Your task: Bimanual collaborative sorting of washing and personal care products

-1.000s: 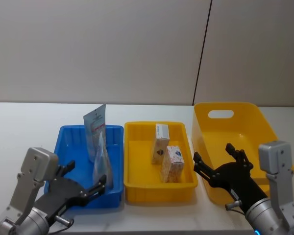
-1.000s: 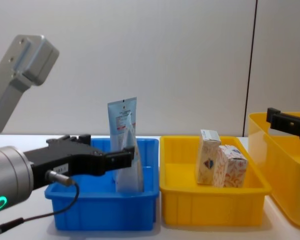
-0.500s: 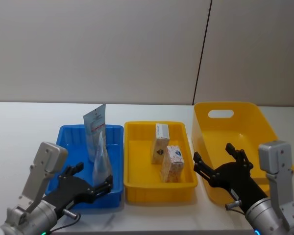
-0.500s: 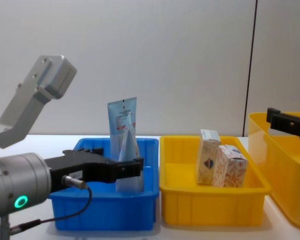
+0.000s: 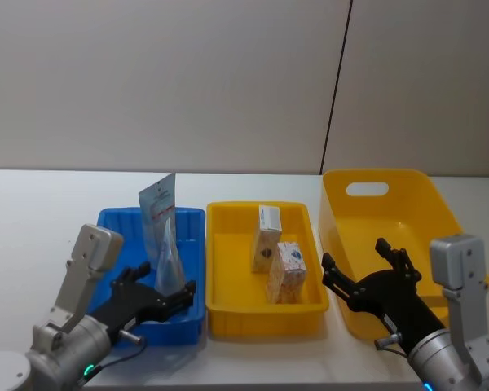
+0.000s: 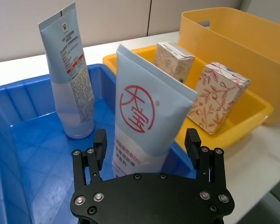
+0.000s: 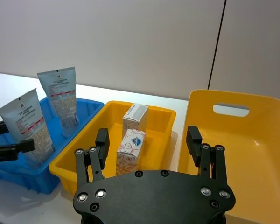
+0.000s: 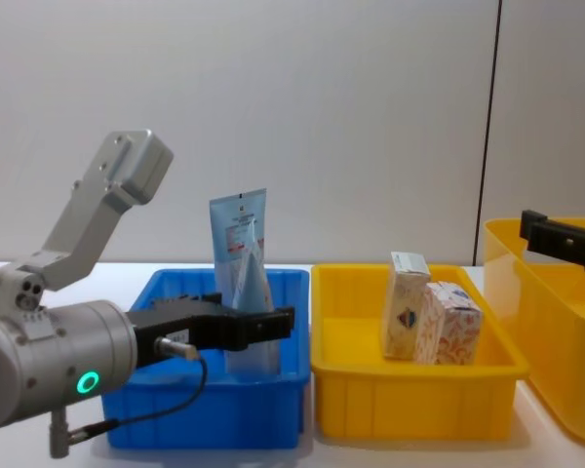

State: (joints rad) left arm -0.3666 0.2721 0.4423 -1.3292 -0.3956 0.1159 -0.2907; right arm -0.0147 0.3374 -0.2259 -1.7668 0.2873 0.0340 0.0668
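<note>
Two grippers, head view: left gripper [image 5: 159,283] over the blue plastic tray [image 5: 114,220], fingers spread either side of the pale-blue soft pouch [image 5: 168,257], pale-blue squeeze tube [image 5: 157,204] behind; right gripper [image 5: 353,252] spread, empty, by the deep yellow bin [image 5: 407,173]. Left wrist view: fingers [image 6: 99,142] flank the pouch, gaps on both sides. Chest view: taller white carton [image 8: 406,305] and shorter leaf-print white carton [image 8: 453,324] stand together in the shallow yellow tray [image 8: 409,385].

We see the blue tray [image 6: 18,140] and yellow tray [image 5: 228,314] as smooth, glossy moulded plastic. The pouch [image 6: 144,121] and squeeze tube [image 6: 70,79] look like soft satin plastic, and the orange-printed carton [image 6: 218,102] and the carton behind it [image 6: 170,58] like matt card. The left gripper [image 6: 146,136] is matt black with bright metal screws [image 6: 94,196].
</note>
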